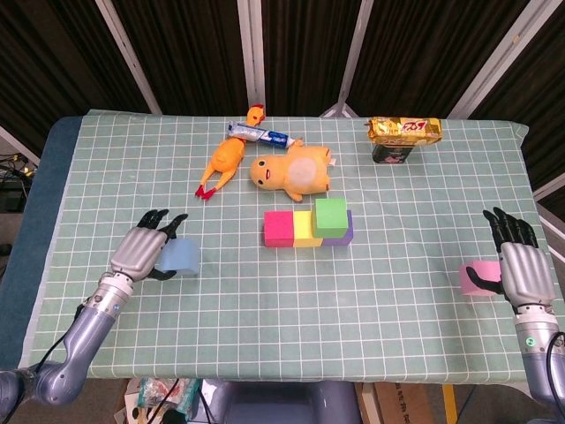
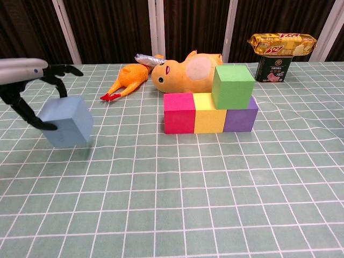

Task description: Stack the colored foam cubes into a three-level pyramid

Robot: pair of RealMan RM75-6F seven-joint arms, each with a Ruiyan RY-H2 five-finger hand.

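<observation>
Left hand point(image 2: 32, 91) grasps the pale blue foam cube point(image 2: 67, 121), fingers over its top and thumb on the near-left face; in the chest view the cube hangs tilted and appears clear of the green checked counter point(image 1: 371, 291), at about 8 o'clock from the stack. Base row sits mid-counter: magenta foam cube point(image 1: 280, 229), yellow foam cube point(image 1: 304, 231) and purple foam cube point(image 2: 239, 114) touching in a line, with the green foam cube point(image 1: 330, 217) on top toward the right end, over the yellow/purple seam. Right hand point(image 1: 523, 269) hovers open at 3 o'clock above the pink foam cube point(image 1: 474, 280), not touching it. Judgement: the blue cube belongs on the second level, left of green, over the magenta/yellow seam. To do it well: level the cube before the approach, carry it higher than green's top, come in from 9 o'clock so the fingers do not knock green, and lower straight down. Foam is light; a sideways nudge would likely shift the base row. Yellow plush duck point(image 1: 290, 173) and orange rubber chicken point(image 1: 223, 165) lie at 12 o'clock, behind the stack, out of the path.
</observation>
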